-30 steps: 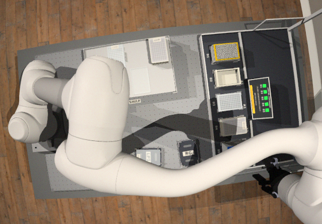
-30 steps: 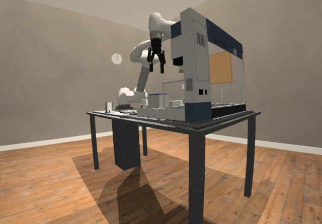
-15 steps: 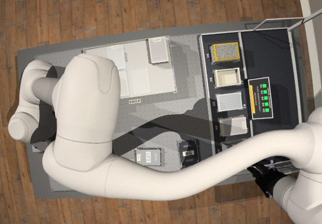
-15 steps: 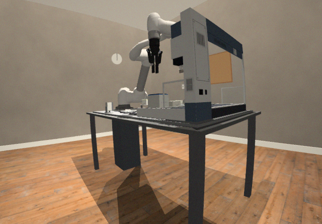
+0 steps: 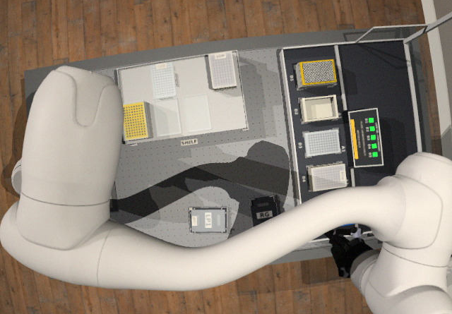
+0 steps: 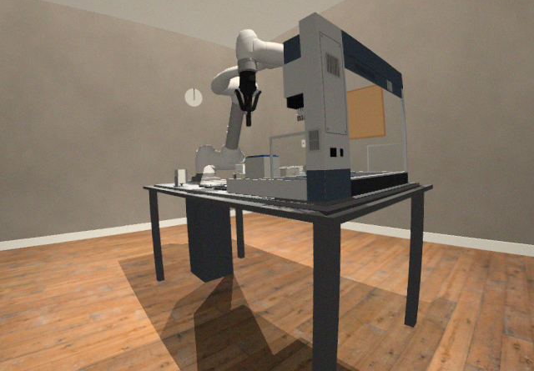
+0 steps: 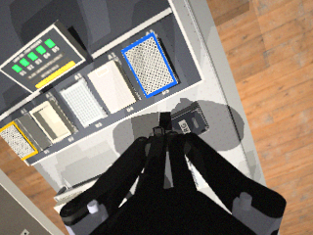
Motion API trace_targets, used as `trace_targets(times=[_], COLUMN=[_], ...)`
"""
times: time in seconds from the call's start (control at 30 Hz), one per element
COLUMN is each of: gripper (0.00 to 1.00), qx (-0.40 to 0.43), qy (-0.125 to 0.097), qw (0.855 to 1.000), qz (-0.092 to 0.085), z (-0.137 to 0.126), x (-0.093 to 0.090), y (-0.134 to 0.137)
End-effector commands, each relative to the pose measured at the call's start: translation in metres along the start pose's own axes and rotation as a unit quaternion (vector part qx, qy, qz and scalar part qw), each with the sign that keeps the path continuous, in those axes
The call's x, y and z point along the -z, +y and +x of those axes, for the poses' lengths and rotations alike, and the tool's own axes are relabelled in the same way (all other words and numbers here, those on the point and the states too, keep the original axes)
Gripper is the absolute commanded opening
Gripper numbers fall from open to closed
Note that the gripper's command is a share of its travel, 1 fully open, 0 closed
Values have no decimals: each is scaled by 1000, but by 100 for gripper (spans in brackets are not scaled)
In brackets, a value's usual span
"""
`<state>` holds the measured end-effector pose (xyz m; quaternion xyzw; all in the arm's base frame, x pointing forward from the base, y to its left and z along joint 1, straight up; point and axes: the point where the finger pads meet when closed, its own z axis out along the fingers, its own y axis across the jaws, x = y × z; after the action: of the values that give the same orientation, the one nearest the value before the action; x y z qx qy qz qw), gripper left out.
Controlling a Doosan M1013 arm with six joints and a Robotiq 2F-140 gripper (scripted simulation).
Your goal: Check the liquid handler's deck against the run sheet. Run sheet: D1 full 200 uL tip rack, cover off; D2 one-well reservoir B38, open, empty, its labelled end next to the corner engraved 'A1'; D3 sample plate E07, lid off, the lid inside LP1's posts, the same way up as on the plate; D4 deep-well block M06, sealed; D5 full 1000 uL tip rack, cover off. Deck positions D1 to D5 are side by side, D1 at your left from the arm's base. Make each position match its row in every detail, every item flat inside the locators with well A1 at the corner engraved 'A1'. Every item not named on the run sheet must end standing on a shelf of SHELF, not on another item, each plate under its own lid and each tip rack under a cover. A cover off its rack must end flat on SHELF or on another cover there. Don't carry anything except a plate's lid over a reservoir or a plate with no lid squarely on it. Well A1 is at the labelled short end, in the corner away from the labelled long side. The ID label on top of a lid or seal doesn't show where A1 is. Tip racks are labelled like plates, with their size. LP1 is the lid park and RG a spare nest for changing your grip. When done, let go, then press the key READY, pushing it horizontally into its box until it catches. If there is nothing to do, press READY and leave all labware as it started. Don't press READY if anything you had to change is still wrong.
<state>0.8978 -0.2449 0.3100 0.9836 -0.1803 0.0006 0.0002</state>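
Observation:
My gripper (image 7: pixel 165 120) is shut on nothing, its fingers pressed together. It hangs high above the table's edge near the D5 end of the deck, as the exterior view (image 6: pixel 248 119) and the top view (image 5: pixel 345 252) also show. The wrist view shows the blue-framed tip rack (image 7: pixel 149 65) in D5, the sealed deep-well block (image 7: pixel 113 86) in D4, the open sample plate (image 7: pixel 83 102) in D3, the empty reservoir (image 7: pixel 50 122) in D2 and the yellow-framed tip rack (image 7: pixel 17 141) in D1. A lid lies inside the LP1 posts (image 5: pixel 207 219). My arm hides D5 in the top view.
SHELF (image 5: pixel 182 93) holds a yellow tip rack (image 5: pixel 135 121), a plate, a taller deep-well block and flat covers (image 5: pixel 197 113). The RG nest (image 5: pixel 265 210) stands empty. The status panel (image 5: pixel 366 137) shows several green lights. The handler's tall gantry (image 6: pixel 321 100) rises beside my gripper.

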Motion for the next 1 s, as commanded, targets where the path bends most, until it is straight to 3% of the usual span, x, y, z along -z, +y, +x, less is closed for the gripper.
trace_targets(times=[0.0, 0.5, 0.73, 0.97], gripper=[10, 10, 10, 10], qx=[-20, -150, -219, -286], qy=[2, 2, 2, 2], qw=[1000, 989, 976, 958], qz=[0, 0, 1, 1], z=[0, 0, 0, -32], x=[1, 1, 1, -6], y=[0, 0, 0, 12])
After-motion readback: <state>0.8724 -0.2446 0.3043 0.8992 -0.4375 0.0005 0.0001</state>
